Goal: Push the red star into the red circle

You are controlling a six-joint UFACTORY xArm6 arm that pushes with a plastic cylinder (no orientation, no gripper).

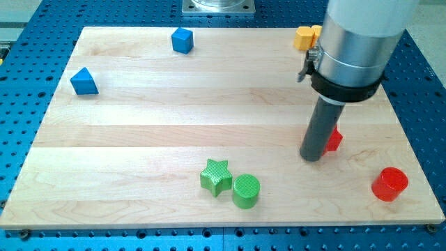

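Note:
The red star (334, 140) lies on the wooden board (174, 125) at the view's right, mostly hidden behind the rod. My tip (311, 157) rests on the board touching the star's left side. The red circle (389, 184), a short cylinder, stands near the board's bottom right corner, to the lower right of the star and apart from it.
A green star (217, 176) and a green circle (246, 191) sit together at the bottom middle. A blue cube (182, 40) is at the top, a blue triangle (83, 81) at the left. A yellow block (306, 37) shows at the top right beside the arm.

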